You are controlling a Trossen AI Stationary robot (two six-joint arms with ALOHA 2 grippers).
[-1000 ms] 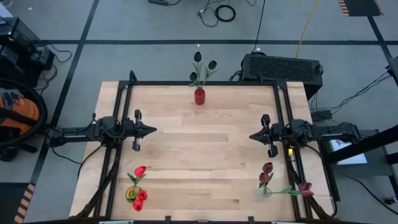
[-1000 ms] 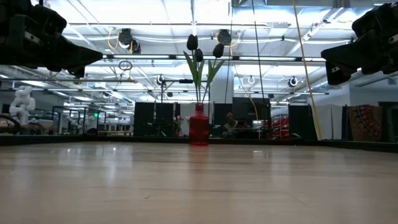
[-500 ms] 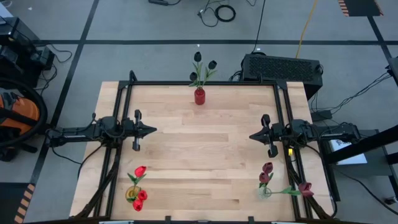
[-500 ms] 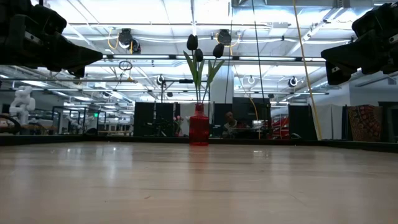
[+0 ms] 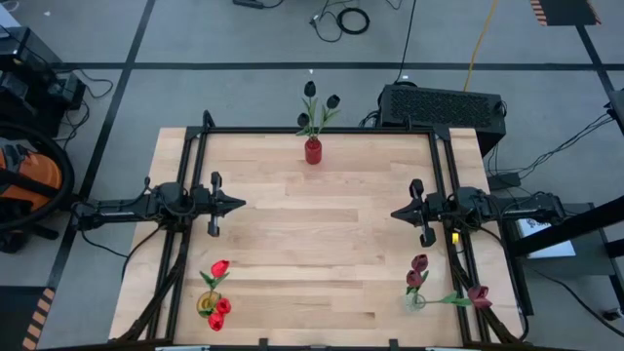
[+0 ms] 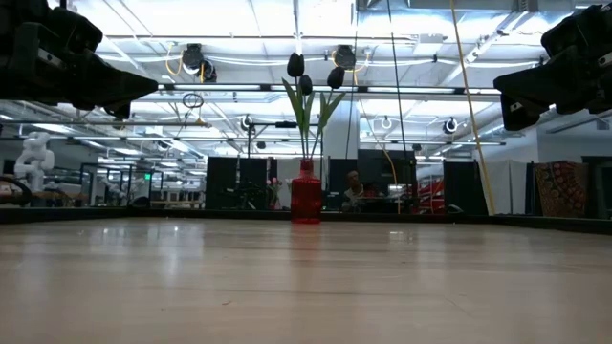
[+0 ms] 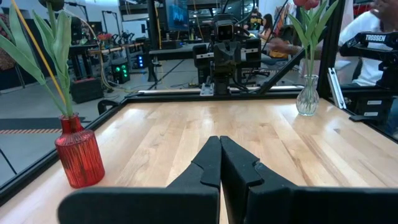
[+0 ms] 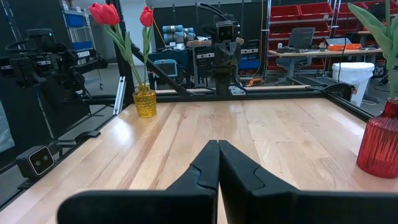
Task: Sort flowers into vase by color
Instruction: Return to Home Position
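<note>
Three vases stand on the wooden table. A red vase [image 5: 313, 150] at the far edge holds black tulips [image 5: 319, 100]. A yellow vase [image 5: 209, 303] at the near left holds bright red tulips [image 5: 219, 268]. A clear vase [image 5: 416, 300] at the near right holds dark maroon tulips [image 5: 418, 263], one of them [image 5: 479, 295] drooping toward the right edge. My left gripper [image 5: 240, 205] is shut at the table's left side, pointing level toward the middle. My right gripper [image 5: 396, 214] is shut at the right side, facing it. Neither is near a flower.
A black metal frame [image 5: 322, 130] runs along the table's far, left and right edges. The bare wood [image 5: 317, 234] between the two grippers is free room. Beyond the far edge lie a black box [image 5: 444, 105] and cables.
</note>
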